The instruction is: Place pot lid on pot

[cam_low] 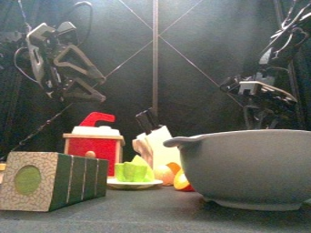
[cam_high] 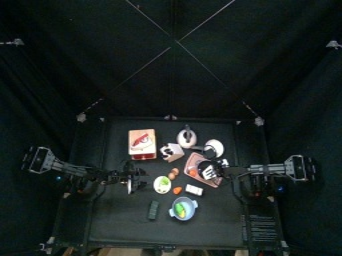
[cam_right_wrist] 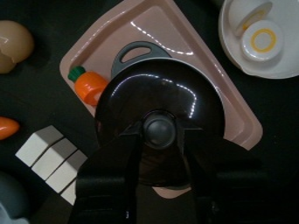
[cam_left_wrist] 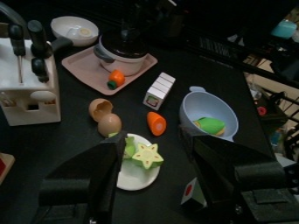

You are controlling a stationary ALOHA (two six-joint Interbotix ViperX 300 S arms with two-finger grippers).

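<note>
The black glossy pot lid (cam_right_wrist: 158, 92) lies centred over the pot, whose handle (cam_right_wrist: 138, 52) sticks out from under it, on the pink tray (cam_right_wrist: 228, 96). My right gripper (cam_right_wrist: 158, 131) is straight above it, its jaws closed against the sides of the lid's knob. In the left wrist view the pot (cam_left_wrist: 126, 54) stands on the tray (cam_left_wrist: 77, 68) under the right arm. My left gripper (cam_left_wrist: 163, 179) is open and empty, hovering above the table's left part (cam_high: 134, 180), apart from the pot.
A toy carrot (cam_right_wrist: 87, 85) lies on the tray beside the pot. White cubes (cam_right_wrist: 52, 153), a pan with an egg (cam_right_wrist: 263, 35), a knife block (cam_left_wrist: 26, 79), a grey bowl (cam_left_wrist: 211, 114), a plate with star fruit (cam_left_wrist: 140, 157) and a red box (cam_high: 139, 141) surround it.
</note>
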